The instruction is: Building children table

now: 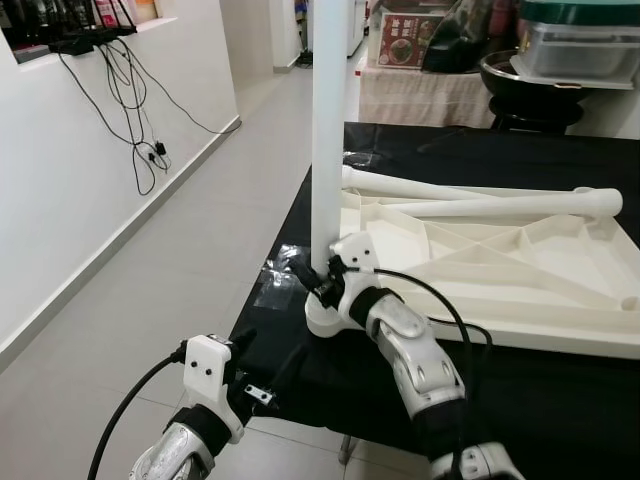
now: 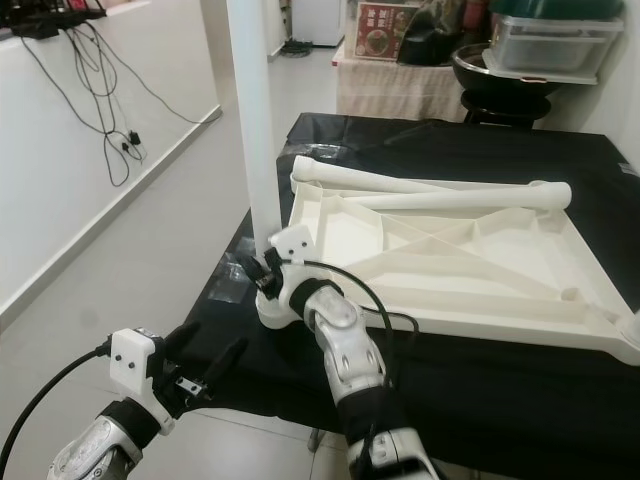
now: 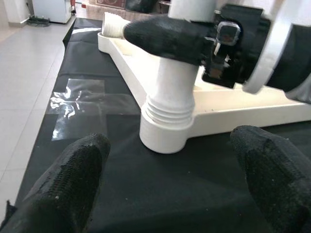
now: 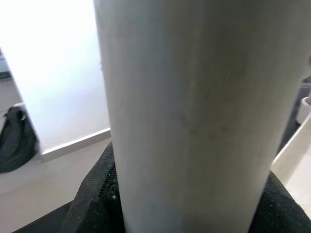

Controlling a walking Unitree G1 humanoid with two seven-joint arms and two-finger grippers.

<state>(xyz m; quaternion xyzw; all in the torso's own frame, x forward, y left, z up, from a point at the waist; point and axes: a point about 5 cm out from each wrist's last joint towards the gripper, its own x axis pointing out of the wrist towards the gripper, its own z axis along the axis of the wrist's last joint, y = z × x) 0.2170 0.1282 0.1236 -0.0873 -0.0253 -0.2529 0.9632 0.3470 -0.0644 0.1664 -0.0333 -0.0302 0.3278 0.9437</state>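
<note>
A white children's tabletop lies upside down on the black-covered table. A white leg stands upright in the near-left corner socket. My right gripper is shut on that leg just above the socket; the right wrist view looks straight at the leg between the black fingers. My left gripper hangs open in front of the table's near-left corner, low and facing the socket, touching nothing. Two loose legs rest across the far side of the tabletop.
A patch of clear tape shines on the black cloth beside the socket. Grey tiled floor runs along a white wall with hanging cables on the left. A black pot and a plastic container stand behind the table.
</note>
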